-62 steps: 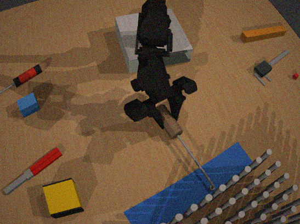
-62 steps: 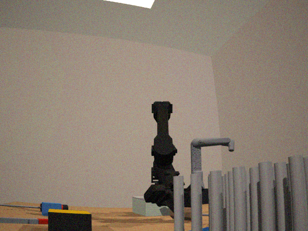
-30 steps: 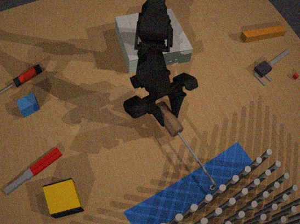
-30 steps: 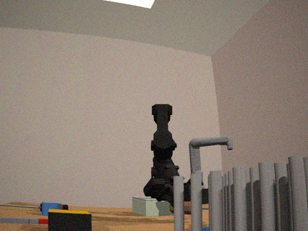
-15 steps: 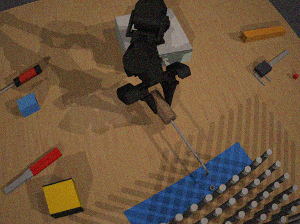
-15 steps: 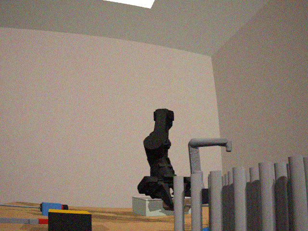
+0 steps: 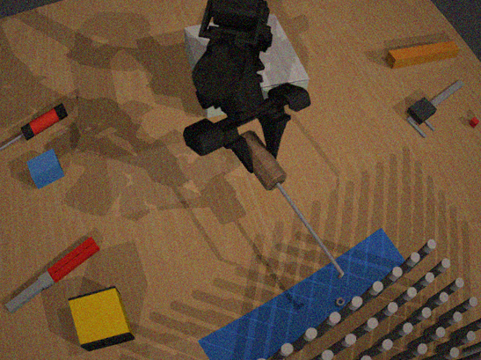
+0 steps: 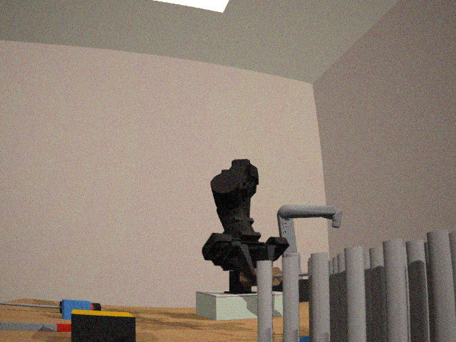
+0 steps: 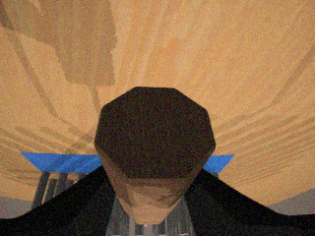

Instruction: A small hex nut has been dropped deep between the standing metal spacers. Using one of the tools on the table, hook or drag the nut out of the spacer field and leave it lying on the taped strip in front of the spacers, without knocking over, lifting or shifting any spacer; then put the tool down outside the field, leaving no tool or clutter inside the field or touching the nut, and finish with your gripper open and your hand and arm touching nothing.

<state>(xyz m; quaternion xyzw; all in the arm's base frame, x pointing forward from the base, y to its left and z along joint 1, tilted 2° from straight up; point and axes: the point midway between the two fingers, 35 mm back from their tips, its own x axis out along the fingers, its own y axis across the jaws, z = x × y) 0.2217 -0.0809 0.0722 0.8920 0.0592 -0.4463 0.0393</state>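
Observation:
The hex nut (image 7: 340, 299) lies on the blue taped strip (image 7: 373, 245) (image 9: 79, 162), close to the front row of spacers. My gripper (image 7: 262, 162) (image 9: 150, 167) is shut on the wooden handle (image 7: 269, 172) (image 9: 157, 133) of a tool with a thin metal shaft (image 7: 306, 223). The shaft points towards the spacers. Its tip (image 7: 341, 274) shows over the strip, apart from the nut, and its shadow falls well away from it, so the tool is raised. The visible metal spacers (image 7: 334, 318) (image 8: 355, 294) stand upright. The lowest ones are cut off in the top view.
Left are a red-black screwdriver (image 7: 45, 122), blue cube (image 7: 45, 168) (image 8: 75, 308), red-handled tool (image 7: 73, 259) and yellow-black box (image 7: 98, 316) (image 8: 102, 327). Right are an orange bar (image 7: 423, 54), dark pronged piece (image 7: 422, 110) and small red cube (image 7: 473, 122). A pale box (image 7: 283, 62) (image 8: 235, 307) is behind my gripper.

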